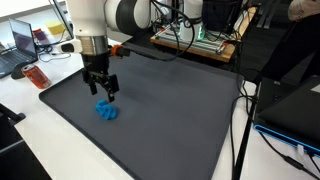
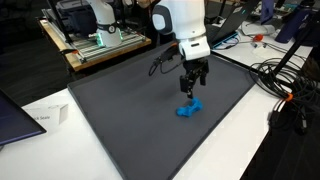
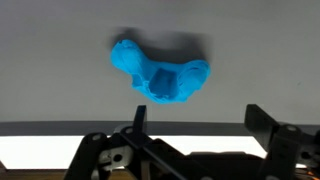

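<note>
1 blue object (image 1: 107,111) under tool (image 1: 101,94), cables (image 2: 283,82) beside dark mat (image 1: 170,100)

Exterior view: pincer (image 1: 101,95) hangs jaws apart above the dark mat (image 1: 170,110) on the white counter (image 1: 40,150), a crumpled blue object (image 1: 107,111) lying on the mat just below its fingertips, a red-orange item (image 1: 37,76) well off to the side, past the mat's edge.

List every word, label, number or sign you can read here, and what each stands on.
None can be read in any view.
The blue object shows no marking.
The laptop screen is too small and blurred to read.
The white sheet bears faint marks, too small to read.
The gripper and dark mat show no lettering.
</note>
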`<act>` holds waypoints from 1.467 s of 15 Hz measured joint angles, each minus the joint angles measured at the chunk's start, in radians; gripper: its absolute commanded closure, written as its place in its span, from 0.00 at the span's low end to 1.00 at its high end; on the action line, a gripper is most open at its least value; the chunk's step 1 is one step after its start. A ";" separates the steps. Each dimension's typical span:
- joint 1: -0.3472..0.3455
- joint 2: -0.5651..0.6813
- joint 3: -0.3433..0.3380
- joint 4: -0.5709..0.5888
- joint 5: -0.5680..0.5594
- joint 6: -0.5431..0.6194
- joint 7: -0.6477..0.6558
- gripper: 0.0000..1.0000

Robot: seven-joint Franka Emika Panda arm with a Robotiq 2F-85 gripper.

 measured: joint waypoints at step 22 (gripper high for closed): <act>0.001 0.252 -0.014 0.255 -0.053 -0.091 -0.075 0.09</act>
